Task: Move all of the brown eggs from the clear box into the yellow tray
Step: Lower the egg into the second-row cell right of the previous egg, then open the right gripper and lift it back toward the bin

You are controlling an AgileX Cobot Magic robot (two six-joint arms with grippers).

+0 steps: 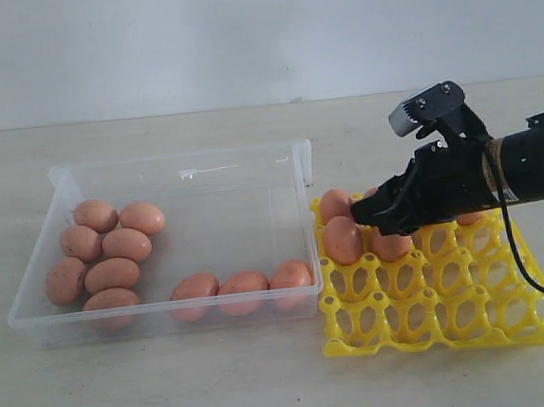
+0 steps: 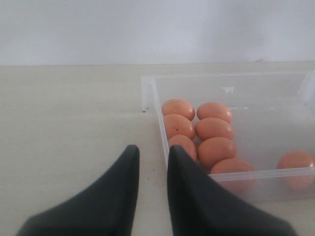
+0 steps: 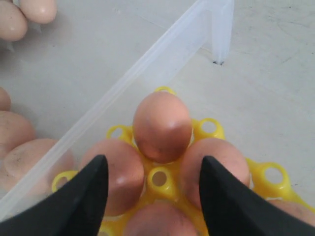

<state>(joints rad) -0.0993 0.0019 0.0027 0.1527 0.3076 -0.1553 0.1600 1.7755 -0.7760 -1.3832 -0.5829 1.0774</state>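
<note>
The right gripper (image 1: 363, 216) hangs low over the yellow tray (image 1: 445, 327), at the tray's corner closest to the clear box (image 1: 167, 311). Its two dark fingers (image 3: 81, 196) stand wide apart and grip nothing. From the right wrist view, one brown egg (image 3: 161, 125) sits upright in the corner cup just ahead of the fingertips. Two more eggs sit in the cups to either side, each partly covered by a finger, and I cannot tell whether the fingers touch them. The top of a fourth egg shows down between the fingers. From across the room, three eggs are plain to see at that end of the tray. The arm hides most of the far row, and the near rows of cups are bare.

The tray lies on the table (image 1: 174, 388) right against the box's short end wall. The other brown eggs (image 1: 111, 274) lie in the box: a cluster of seven at the end farthest from the tray, and three in a line along the front wall.

The left gripper (image 2: 153, 150) is over bare table outside the box's far short wall, with only a narrow gap between its fingers and nothing in it. The cluster of eggs lies just beyond that wall, well off ahead and to the right of its fingertips.
</note>
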